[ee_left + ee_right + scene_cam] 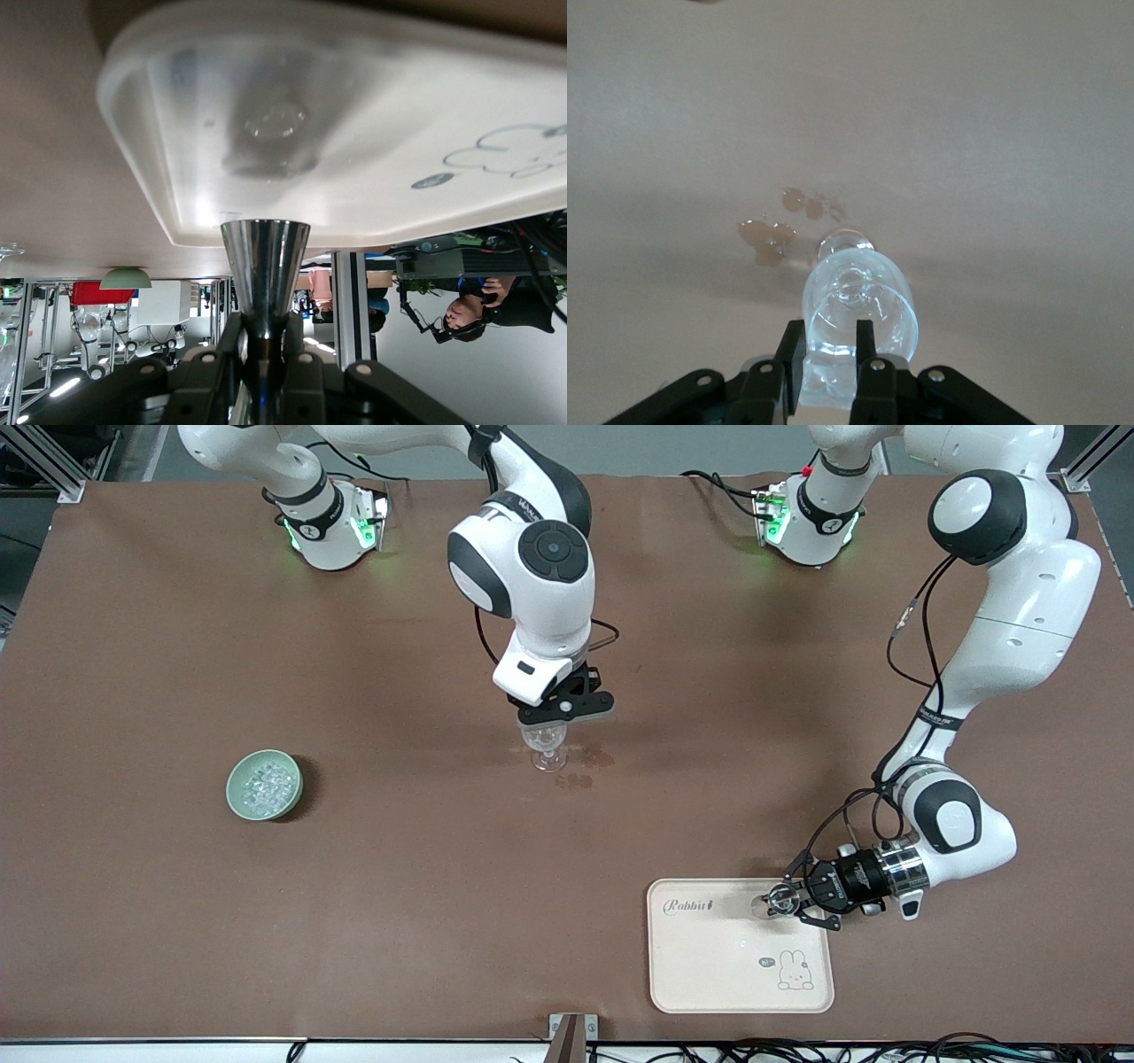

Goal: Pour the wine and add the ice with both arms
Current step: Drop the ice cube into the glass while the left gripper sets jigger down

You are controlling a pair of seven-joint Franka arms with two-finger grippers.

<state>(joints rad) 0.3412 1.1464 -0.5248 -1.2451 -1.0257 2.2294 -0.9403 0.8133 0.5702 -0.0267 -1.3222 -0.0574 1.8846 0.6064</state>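
A clear stemmed wine glass (549, 746) (859, 305) stands upright mid-table. Just over its rim hangs my right gripper (556, 722) (829, 354), shut on a small clear glassy chunk of ice (830, 376). I cannot make out the wine in the glass. More ice (264, 786) is heaped in a green bowl (239, 793) toward the right arm's end. My left gripper (791, 897) (266, 332) lies level, low over the cream tray (709, 974) (399, 106), shut on a small metal measuring cup (778, 902) (266, 252) held upright.
Wet stains (586, 769) (766, 239) mark the brown table beside the glass's foot. The tray sits near the table's front edge, toward the left arm's end. A small metal bracket (571, 1036) sticks up at the front edge.
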